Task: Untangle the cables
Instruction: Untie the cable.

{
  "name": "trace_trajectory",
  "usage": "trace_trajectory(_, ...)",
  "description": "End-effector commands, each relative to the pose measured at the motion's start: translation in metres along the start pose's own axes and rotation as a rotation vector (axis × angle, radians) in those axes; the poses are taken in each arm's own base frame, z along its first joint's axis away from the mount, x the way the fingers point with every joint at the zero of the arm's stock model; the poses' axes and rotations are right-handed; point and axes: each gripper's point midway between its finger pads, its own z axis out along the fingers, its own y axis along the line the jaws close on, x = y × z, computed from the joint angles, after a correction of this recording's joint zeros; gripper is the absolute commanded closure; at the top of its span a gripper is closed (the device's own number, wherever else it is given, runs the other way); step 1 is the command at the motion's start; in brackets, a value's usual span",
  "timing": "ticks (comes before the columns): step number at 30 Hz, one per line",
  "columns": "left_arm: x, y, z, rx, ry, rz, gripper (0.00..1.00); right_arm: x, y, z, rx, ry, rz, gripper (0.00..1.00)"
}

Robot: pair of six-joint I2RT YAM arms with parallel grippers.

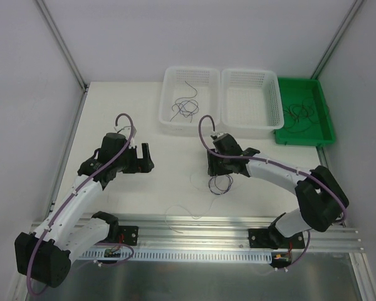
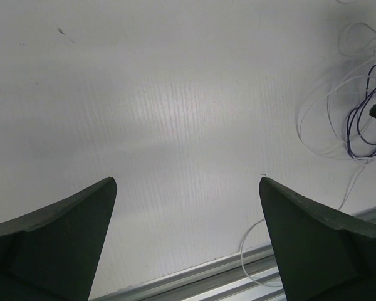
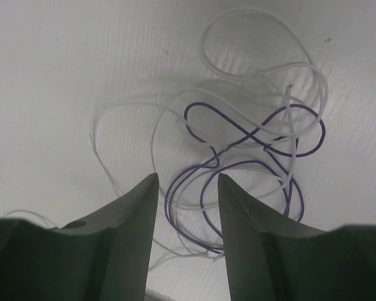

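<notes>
Cables [image 1: 220, 183]: purple and white tangle lying on desk [image 1: 156, 188]; near the centre
Right end effector [image 3: 188, 179]: released; fingers narrowly parted just above the tangle's loops
Left end effector [image 2: 188, 182]: released wide; above desk, well left of tangle

A loose tangle of cables [image 1: 220, 183], thin dark purple and white loops, lies flat well in front of the middle basket [image 1: 250, 124]; loose white strands [image 1: 185, 106] curl just left of it
</notes>
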Motion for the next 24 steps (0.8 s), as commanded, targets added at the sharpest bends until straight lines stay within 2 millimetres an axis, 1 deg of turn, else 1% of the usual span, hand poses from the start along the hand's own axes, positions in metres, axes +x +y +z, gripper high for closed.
trace_trajectory(1, 0.002, -0.002, 0.000, 0.024, 0.013, 0.020, 0.01, -0.015, 0.002, 0.019, 0.032, -0.067, 0.047, 0.54)
trace_trajectory(4, 0.003, -0.003, 0.001, 0.028, 0.019, 0.020, 0.01, -0.012, -0.008, 0.028, 0.100, -0.054, 0.052, 0.54)
trace_trajectory(5, 0.002, -0.003, 0.001, 0.027, 0.019, 0.020, 0.01, -0.013, -0.014, 0.030, 0.136, -0.062, 0.052, 0.54)
trace_trajectory(7, 0.002, -0.003, 0.002, 0.028, 0.021, 0.020, 0.01, -0.007, -0.020, 0.035, 0.169, -0.040, 0.043, 0.55)
trace_trajectory(9, 0.004, -0.004, 0.003, 0.033, 0.029, 0.020, 0.01, -0.006, -0.019, 0.040, 0.164, -0.039, 0.039, 0.55)
trace_trajectory(12, 0.004, -0.004, 0.004, 0.036, 0.035, 0.018, 0.01, -0.006, -0.011, 0.046, 0.135, -0.042, 0.009, 0.61)
trace_trajectory(13, 0.005, -0.004, 0.004, 0.037, 0.038, 0.018, 0.01, -0.008, -0.009, 0.046, 0.134, -0.046, 0.004, 0.67)
trace_trajectory(15, 0.005, -0.006, 0.004, 0.044, 0.044, 0.017, 0.01, -0.015, -0.006, 0.045, 0.125, -0.061, -0.015, 0.75)
trace_trajectory(16, 0.006, -0.007, 0.004, 0.050, 0.046, 0.020, 0.01, -0.018, -0.005, 0.044, 0.124, -0.069, -0.016, 0.83)
trace_trajectory(17, 0.006, -0.007, 0.005, 0.053, 0.048, 0.020, 0.01, -0.021, -0.003, 0.041, 0.118, -0.075, -0.025, 0.87)
trace_trajectory(18, 0.007, -0.011, 0.004, 0.073, 0.052, 0.021, 0.01, -0.031, 0.001, 0.035, 0.108, -0.102, -0.027, 0.94)
trace_trajectory(20, 0.006, -0.016, 0.004, 0.099, 0.050, 0.016, 0.01, -0.038, 0.002, 0.023, 0.111, -0.121, -0.033, 0.99)
trace_trajectory(21, 0.005, -0.019, 0.004, 0.117, 0.044, 0.012, 0.01, -0.049, 0.005, 0.010, 0.105, -0.158, -0.033, 0.99)
trace_trajectory(22, 0.004, -0.025, 0.003, 0.150, 0.042, 0.003, 0.01, -0.056, 0.005, 0.001, 0.109, -0.180, -0.035, 0.99)
trace_trajectory(24, 0.001, -0.034, 0.001, 0.183, 0.029, -0.012, 0.01, -0.059, 0.005, -0.014, 0.110, -0.195, -0.040, 0.99)
